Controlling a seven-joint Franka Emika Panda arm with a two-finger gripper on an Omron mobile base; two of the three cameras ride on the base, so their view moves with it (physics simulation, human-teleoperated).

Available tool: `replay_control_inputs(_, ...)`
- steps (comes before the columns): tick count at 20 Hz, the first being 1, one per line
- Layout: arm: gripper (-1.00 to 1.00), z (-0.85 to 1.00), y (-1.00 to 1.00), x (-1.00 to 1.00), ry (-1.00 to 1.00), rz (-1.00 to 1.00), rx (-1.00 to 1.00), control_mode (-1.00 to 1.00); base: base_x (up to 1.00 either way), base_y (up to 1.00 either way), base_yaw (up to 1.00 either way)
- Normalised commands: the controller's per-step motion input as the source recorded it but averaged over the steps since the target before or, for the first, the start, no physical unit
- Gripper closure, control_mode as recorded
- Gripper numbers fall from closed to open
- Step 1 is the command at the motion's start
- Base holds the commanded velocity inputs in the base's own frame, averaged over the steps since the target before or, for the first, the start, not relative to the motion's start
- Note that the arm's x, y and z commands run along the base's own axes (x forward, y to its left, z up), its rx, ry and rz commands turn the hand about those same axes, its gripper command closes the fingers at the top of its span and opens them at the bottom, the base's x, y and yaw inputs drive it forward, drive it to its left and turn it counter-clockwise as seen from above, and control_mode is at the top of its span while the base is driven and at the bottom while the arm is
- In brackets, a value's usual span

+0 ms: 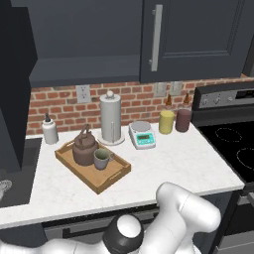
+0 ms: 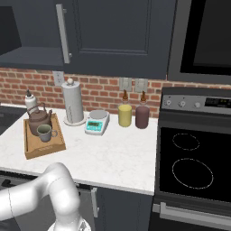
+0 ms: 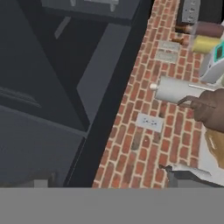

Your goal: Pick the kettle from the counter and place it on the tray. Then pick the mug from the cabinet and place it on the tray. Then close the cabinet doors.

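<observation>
The dark-brown kettle (image 1: 84, 147) (image 2: 39, 118) stands on the wooden tray (image 1: 117, 175) (image 2: 43, 149) at the left of the white counter (image 1: 163, 168). The grey-green mug (image 1: 101, 158) (image 2: 44, 132) stands on the tray just in front of the kettle. Above, the cabinet (image 1: 84, 39) is open on its left side, with the left door (image 1: 15, 74) swung out. Its right door (image 1: 198, 34) is shut. My arm bends low and off to the left. The rolled hand view faces the dark cabinet (image 3: 43, 87), the brick wall and the kettle (image 3: 211, 110). My gripper is open and holds nothing.
Behind the tray stand a white bottle (image 1: 49, 131), a paper towel roll (image 1: 110, 119), a kitchen scale (image 1: 143, 134), a yellow canister (image 1: 166, 121) and a maroon canister (image 1: 183, 120). A black stove (image 1: 233, 144) adjoins the counter on the right.
</observation>
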Motion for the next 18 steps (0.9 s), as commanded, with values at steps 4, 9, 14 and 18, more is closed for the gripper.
replay_control_inputs(4, -1.0, 0.54, 0.0, 0.0, -0.14, 0.0, 0.0, -1.0, 0.0, 0.0, 0.0)
replay_control_inputs(9, -1.0, 0.52, 0.0, 0.0, -0.15, 0.0, 0.0, -1.0, 0.0, 0.0, 0.0)
replay_control_inputs(14, -1.0, 0.38, -0.2, -0.12, -0.11, 0.0, 0.0, -1.0, 0.0, 0.0, 0.0)
replay_control_inputs(18, -1.0, 0.34, -0.38, -0.16, -0.11, 0.0, 0.04, -1.0, 0.0, 0.0, 0.0)
